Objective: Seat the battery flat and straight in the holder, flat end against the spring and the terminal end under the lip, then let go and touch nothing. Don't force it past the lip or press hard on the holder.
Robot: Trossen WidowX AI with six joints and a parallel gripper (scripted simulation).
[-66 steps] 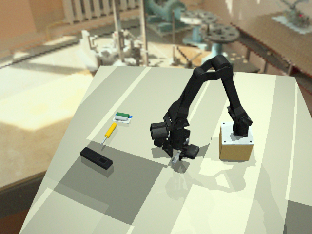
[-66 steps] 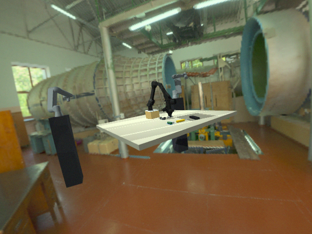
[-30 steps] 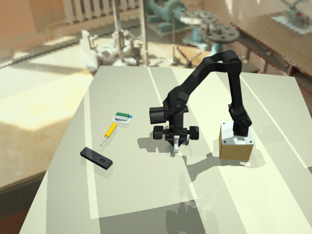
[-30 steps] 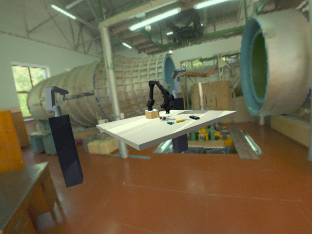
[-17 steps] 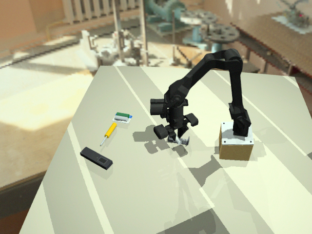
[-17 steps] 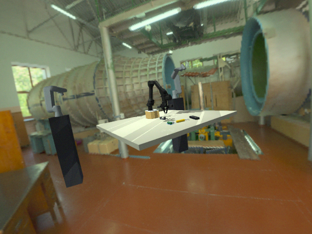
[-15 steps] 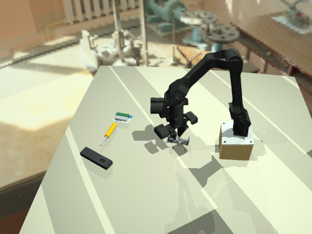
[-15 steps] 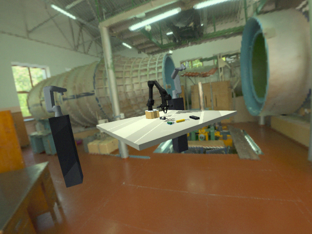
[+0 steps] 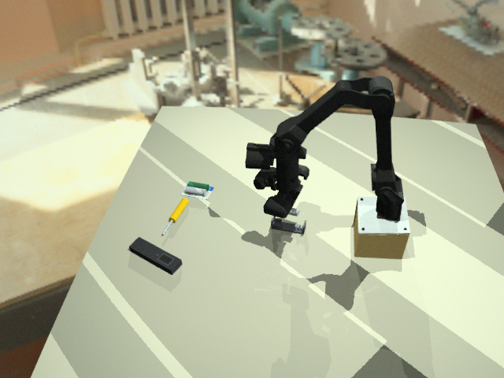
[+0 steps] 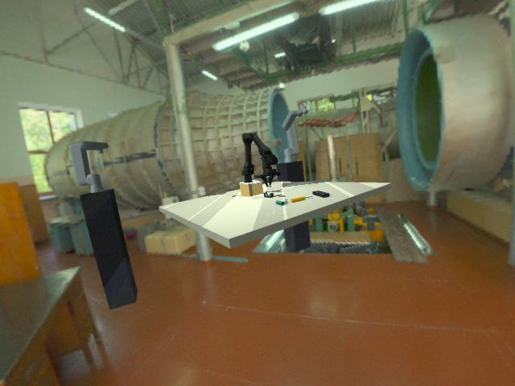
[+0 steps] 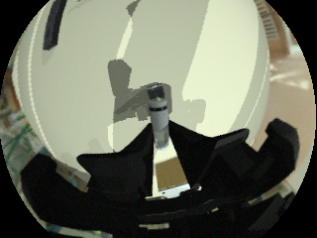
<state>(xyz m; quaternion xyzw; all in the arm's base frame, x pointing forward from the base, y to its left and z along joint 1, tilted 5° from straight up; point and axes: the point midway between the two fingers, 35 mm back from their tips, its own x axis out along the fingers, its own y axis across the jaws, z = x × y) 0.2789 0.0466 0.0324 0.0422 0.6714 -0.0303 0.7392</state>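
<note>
My gripper (image 9: 284, 209) (image 11: 160, 125) is shut on the grey cylindrical battery (image 9: 295, 211) (image 11: 157, 111). In the wrist view the battery sticks out forward from between the fingers, its capped end away from me. In the top view the battery hangs a little above the black holder (image 9: 288, 226), which lies on the table just below and in front of the fingers. The holder also shows small in the exterior view (image 10: 268, 194), under the gripper (image 10: 268, 182). I can see part of the holder in the wrist view.
A yellow screwdriver (image 9: 178, 210), a black flat remote-like block (image 9: 154, 255) (image 11: 54, 22) and a green-and-white pack on a card (image 9: 198, 189) lie to the left. The arm's tan pedestal box (image 9: 380, 239) (image 10: 251, 189) stands to the right.
</note>
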